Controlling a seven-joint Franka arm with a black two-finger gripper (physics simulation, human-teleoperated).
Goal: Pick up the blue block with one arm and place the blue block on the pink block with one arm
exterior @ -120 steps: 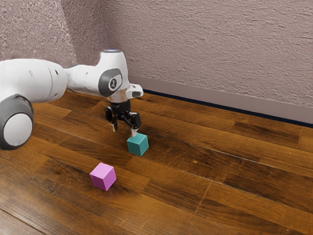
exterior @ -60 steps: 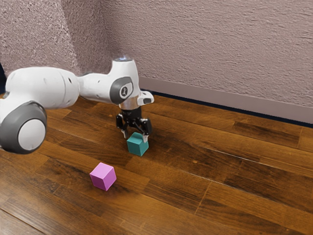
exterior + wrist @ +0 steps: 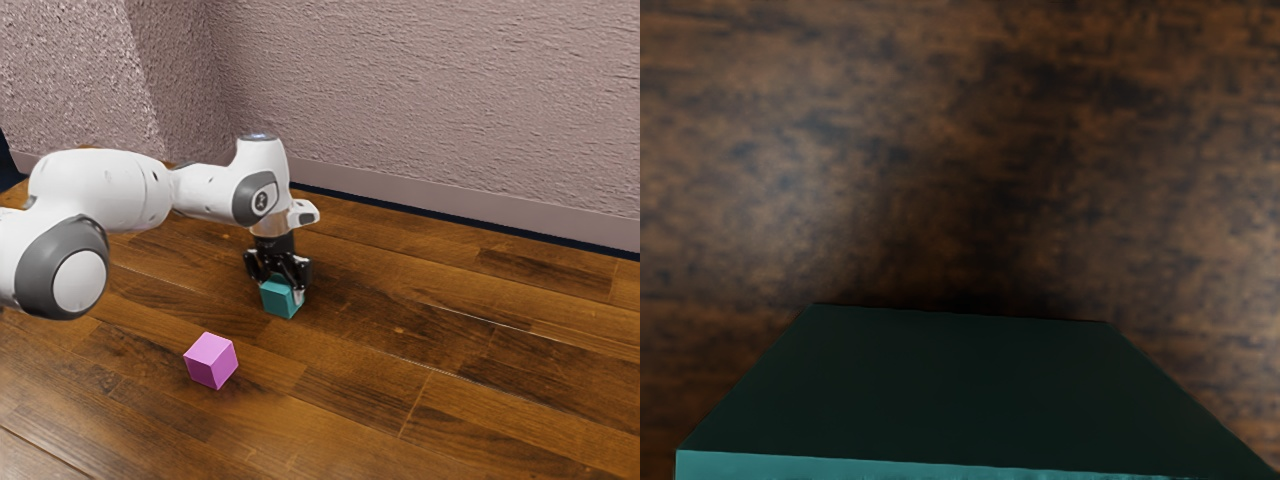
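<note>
Black two-finger gripper (image 3: 279, 287): has come down within the last second to straddle the small teal-blue block (image 3: 281, 300) resting on the dark wooden surface (image 3: 480, 340), fingers spread wide, closing judged next; small pink block (image 3: 210, 361) nearby, untouched.

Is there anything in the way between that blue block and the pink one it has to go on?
Nothing visible does. The gripper is right at the blue block, with nothing between them. Only bare wood surface lies between the blue block and the pink block, which stands apart, nearer the camera.
</note>
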